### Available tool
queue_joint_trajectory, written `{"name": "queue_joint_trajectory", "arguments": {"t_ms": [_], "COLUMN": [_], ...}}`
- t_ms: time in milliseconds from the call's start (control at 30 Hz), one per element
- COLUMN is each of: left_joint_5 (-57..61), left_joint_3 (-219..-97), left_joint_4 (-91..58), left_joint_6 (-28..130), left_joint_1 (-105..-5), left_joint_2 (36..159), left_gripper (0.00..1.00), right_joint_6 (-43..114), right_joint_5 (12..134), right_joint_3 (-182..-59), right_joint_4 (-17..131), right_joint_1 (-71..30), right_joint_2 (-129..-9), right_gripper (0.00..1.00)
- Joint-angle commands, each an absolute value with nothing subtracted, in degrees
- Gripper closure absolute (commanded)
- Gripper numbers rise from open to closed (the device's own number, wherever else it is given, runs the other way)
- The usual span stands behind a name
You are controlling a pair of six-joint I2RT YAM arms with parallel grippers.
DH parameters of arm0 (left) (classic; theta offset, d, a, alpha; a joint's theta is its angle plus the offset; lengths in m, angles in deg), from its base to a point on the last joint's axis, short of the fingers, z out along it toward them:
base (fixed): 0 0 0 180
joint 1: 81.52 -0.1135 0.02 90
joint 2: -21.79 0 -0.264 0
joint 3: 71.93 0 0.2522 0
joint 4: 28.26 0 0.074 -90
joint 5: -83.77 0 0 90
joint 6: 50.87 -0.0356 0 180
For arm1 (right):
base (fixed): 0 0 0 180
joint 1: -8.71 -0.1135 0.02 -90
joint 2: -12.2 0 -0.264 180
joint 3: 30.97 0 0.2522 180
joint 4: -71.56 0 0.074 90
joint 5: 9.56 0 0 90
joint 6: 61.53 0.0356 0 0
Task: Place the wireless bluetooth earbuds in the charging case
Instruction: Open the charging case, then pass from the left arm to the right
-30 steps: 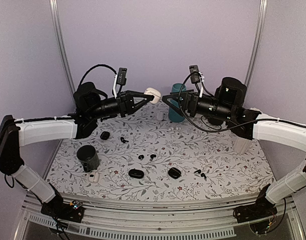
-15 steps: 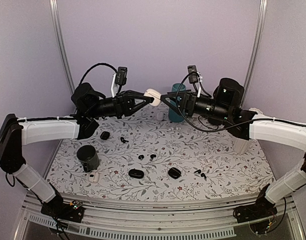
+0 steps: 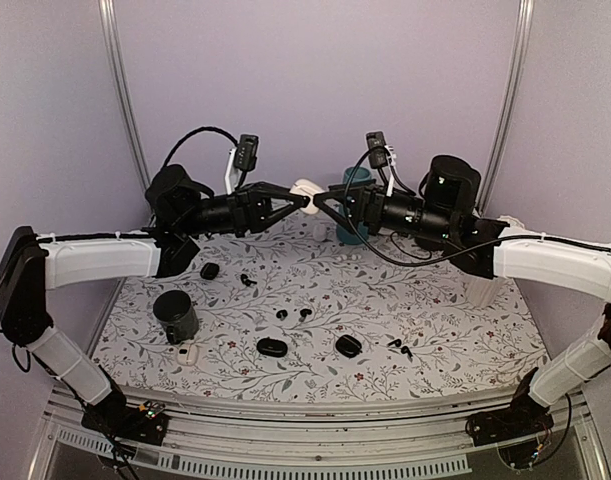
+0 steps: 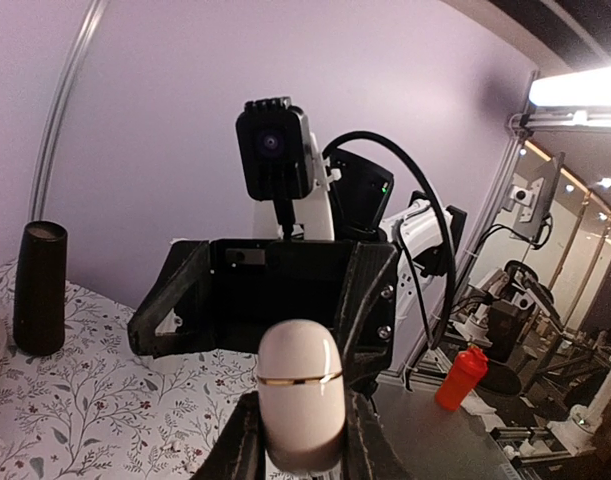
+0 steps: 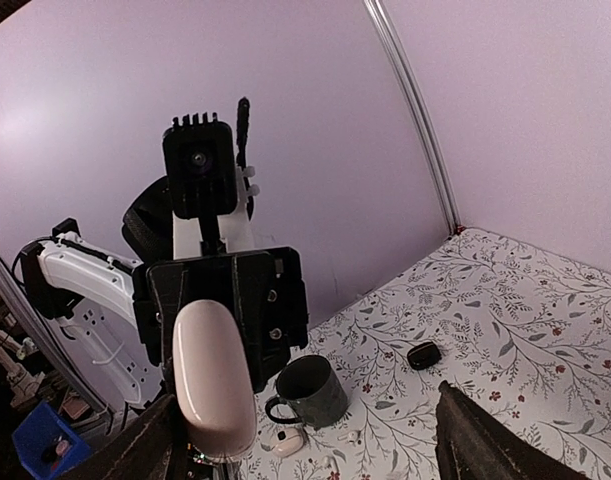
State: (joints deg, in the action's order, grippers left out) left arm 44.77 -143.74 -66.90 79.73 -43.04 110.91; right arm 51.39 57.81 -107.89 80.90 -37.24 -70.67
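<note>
My left gripper is shut on a closed white pebble-shaped charging case and holds it high above the table's back middle. In the left wrist view the case stands between my fingers, with a gold seam round it. My right gripper is open and faces the case from the right, its tips close beside it. In the right wrist view the case sits by my left finger. Tiny black earbuds lie on the table's middle, with others at the left and the right.
Three black cases lie on the floral table. A dark mug stands at the left, with a small open white case in front of it. A teal cup stands behind the right gripper.
My right gripper has moved left, closing the gap to the white case. My left gripper has kept the case almost still in the air.
</note>
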Motion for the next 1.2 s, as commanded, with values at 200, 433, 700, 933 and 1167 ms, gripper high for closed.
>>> {"name": "queue_joint_trajectory", "arguments": {"t_ms": [200,433,700,933,1167], "left_joint_5": [49.9,51.1,49.1,43.5,43.8], "left_joint_3": [-145.2,-145.3,-145.1,-145.2,-145.1], "left_joint_4": [-63.7,-61.9,-60.3,-57.5,-58.5], "left_joint_6": [75.8,74.2,73.3,72.8,72.8], "left_joint_1": [-41.7,-41.5,-41.4,-41.5,-41.6], "left_joint_2": [109.2,109.1,108.6,109.3,109.6], "left_gripper": [1.00,1.00,1.00,1.00,1.00], "right_joint_6": [53.2,53.2,53.0,53.5,53.9], "right_joint_5": [60.7,61.5,59.5,57.6,54.9], "right_joint_3": [-109.2,-108.1,-107.3,-106.4,-105.3], "right_joint_4": [78.2,78.2,78.3,78.6,78.8], "right_joint_1": [-33.9,-33.7,-33.5,-33.6,-33.0], "right_joint_2": [-70.6,-69.5,-68.9,-67.1,-65.1], "right_gripper": [0.15,0.14,0.14,0.16,0.17]}}
